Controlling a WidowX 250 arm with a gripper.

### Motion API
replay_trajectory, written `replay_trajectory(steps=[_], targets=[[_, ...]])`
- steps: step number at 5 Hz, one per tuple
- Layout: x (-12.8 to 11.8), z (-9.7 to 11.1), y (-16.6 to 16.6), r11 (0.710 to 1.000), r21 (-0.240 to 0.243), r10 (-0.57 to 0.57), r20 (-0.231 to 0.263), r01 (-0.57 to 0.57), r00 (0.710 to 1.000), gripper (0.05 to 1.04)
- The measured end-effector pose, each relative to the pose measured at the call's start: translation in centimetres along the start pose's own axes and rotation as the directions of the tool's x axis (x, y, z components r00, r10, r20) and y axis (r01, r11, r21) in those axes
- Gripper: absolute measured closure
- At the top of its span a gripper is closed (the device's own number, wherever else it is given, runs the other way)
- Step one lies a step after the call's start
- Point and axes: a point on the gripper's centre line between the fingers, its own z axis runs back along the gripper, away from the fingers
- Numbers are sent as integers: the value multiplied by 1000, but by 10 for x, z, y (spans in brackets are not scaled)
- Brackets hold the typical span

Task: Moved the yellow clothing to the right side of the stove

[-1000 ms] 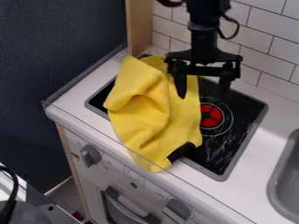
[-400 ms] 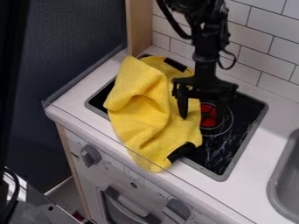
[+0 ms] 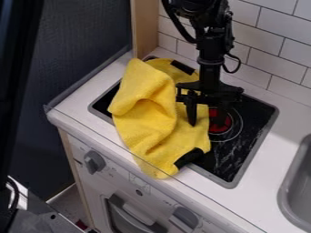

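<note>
The yellow cloth (image 3: 146,123) lies rumpled across the left side of the black stove top (image 3: 240,150), with its lower end over the counter's front edge. Black patches mark its top right and bottom right corners. My gripper (image 3: 206,122) hangs low at the cloth's right edge, open. Its left finger is at the cloth's right part, and the other finger is over the red burner (image 3: 217,124). Whether the left fingertip touches the cloth, I cannot tell.
A grey sink (image 3: 298,186) is set into the white counter (image 3: 258,193) at the right. Behind the stove rises a tiled wall (image 3: 273,50); a wooden post (image 3: 144,29) stands at the back left. Knobs (image 3: 94,162) line the front.
From above the stove's back, the gripper has come down and toward the front, beside the cloth's right part. The cloth has not visibly moved.
</note>
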Motion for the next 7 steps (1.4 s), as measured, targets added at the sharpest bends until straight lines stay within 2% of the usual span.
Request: replay_trajectory(steps=[1, 2, 3, 4, 5, 6, 7], targets=[[-3, 0, 2, 1000, 1, 14, 23, -14, 1000, 731], [-3, 0, 3, 1000, 16, 8, 26, -8, 1000, 931], [-2, 2, 4, 1000, 27, 11, 34, -12, 999, 1029], [-4, 5, 0, 998, 54, 12, 52, -15, 999, 1032], [-10, 31, -8, 999, 25, 23, 89, -25, 996, 1032], [-21, 44, -30, 1000, -4, 13, 130, -12, 991, 1032], [-28, 51, -70, 999, -45, -20, 158, 27, 987, 1032]])
